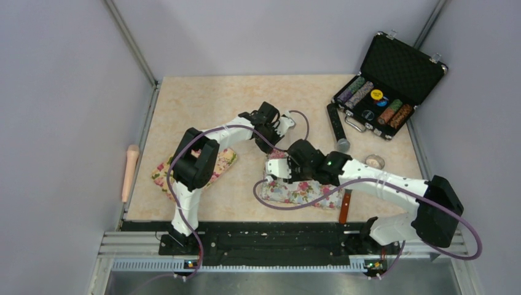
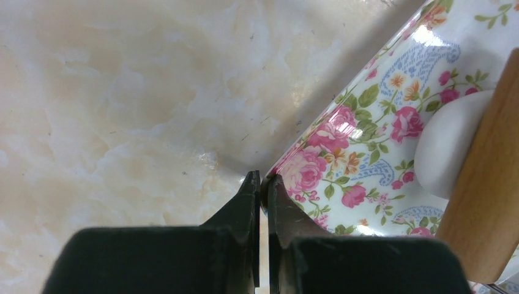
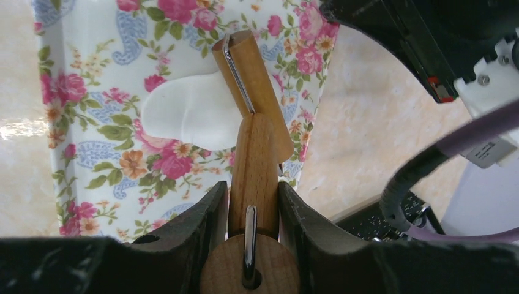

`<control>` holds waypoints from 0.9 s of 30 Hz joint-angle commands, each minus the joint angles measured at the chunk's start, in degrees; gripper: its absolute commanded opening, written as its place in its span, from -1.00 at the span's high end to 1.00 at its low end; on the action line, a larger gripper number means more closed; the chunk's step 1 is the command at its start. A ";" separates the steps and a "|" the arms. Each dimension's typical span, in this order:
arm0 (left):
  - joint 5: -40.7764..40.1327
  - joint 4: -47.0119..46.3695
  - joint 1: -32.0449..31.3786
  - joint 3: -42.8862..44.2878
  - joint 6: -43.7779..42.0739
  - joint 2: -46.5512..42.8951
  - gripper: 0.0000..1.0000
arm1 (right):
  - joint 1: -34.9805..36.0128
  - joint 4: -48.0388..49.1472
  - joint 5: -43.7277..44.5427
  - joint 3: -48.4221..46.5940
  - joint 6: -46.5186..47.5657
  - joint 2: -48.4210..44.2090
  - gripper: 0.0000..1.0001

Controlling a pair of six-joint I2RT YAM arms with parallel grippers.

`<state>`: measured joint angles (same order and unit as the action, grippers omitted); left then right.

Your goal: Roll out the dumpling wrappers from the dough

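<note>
A flattened, uneven piece of white dough (image 3: 183, 113) lies on the floral mat (image 3: 92, 122); no round dumpling wrappers show. My right gripper (image 3: 254, 187) is shut on the handle of a wooden roller (image 3: 251, 86), whose barrel rests on the dough's edge. In the left wrist view the dough (image 2: 444, 147) sits beside the roller (image 2: 483, 177). My left gripper (image 2: 264, 182) is shut, pinching the floral mat's edge (image 2: 343, 153). In the top view both grippers meet over the mat (image 1: 301, 192): left (image 1: 274, 147), right (image 1: 281, 169).
A second floral mat (image 1: 215, 165) lies under the left arm. A small metal ring (image 1: 375, 161), a black cylinder (image 1: 336, 126) and an open case of chips (image 1: 384, 92) are at the right. A brown-handled tool (image 1: 345, 207) lies by the mat. A wooden pin (image 1: 129, 172) rests off the left edge.
</note>
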<state>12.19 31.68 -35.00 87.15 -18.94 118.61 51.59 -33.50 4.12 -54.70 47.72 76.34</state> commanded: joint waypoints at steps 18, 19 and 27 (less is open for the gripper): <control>-6.47 -2.23 0.63 0.65 5.49 -1.42 1.00 | 8.20 -21.20 -9.92 9.33 1.94 -3.50 1.00; -6.47 -2.24 0.59 0.65 5.51 -1.44 1.00 | 8.21 -22.13 -10.76 9.12 2.13 -4.14 1.00; -6.54 -2.19 0.62 0.65 5.62 -1.89 1.00 | 8.24 -26.72 -12.93 9.08 3.21 -7.61 1.00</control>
<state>10.35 31.70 -34.96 87.15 -14.61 118.61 58.78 -46.17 1.02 -49.12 51.70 67.20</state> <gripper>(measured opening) 0.030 0.332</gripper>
